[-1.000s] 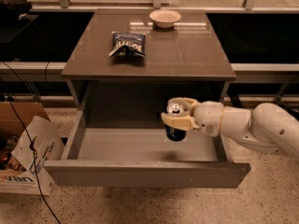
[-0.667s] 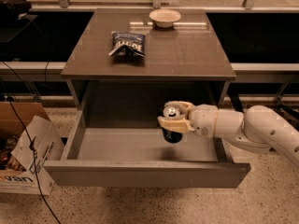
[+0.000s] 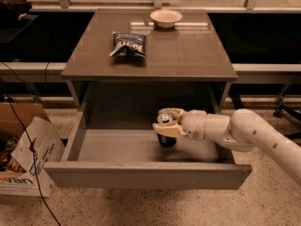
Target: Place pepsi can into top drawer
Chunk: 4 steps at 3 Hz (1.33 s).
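Pepsi can (image 3: 167,140), cylindrical, being released by claw (image 3: 162,122) inside drawer (image 3: 141,175).

**Inspector A:** Arm finish?
**Inspector B:** The arm (image 3: 244,131) has white, smooth, rounded shells, a ringed seam at the wrist and small dark dots along the rightmost segment.
**Inspector A:** Gripper?
**Inspector B:** The gripper (image 3: 164,121) is at the pepsi can (image 3: 167,140) inside the top drawer (image 3: 146,173), right of centre. It has tan fingers (image 3: 167,130) on a white barrel.

Claw (image 3: 164,122) with pepsi can (image 3: 167,140), now slightly further left and lower inside top drawer (image 3: 141,175).
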Each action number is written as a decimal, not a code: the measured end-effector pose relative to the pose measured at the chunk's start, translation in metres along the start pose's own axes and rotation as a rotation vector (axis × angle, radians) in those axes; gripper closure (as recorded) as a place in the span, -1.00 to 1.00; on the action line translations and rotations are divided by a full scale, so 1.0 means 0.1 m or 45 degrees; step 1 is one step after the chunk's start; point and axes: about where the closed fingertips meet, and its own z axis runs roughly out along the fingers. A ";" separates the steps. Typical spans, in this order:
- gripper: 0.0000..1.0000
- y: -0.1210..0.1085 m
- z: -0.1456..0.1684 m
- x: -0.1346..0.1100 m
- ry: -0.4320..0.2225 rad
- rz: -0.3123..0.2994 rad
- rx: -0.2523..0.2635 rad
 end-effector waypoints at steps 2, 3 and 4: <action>-0.31 -0.07 0.24 0.20 0.098 -0.044 -0.055; -0.77 -0.06 0.26 0.20 0.096 -0.044 -0.060; -1.00 -0.05 0.27 0.19 0.095 -0.044 -0.064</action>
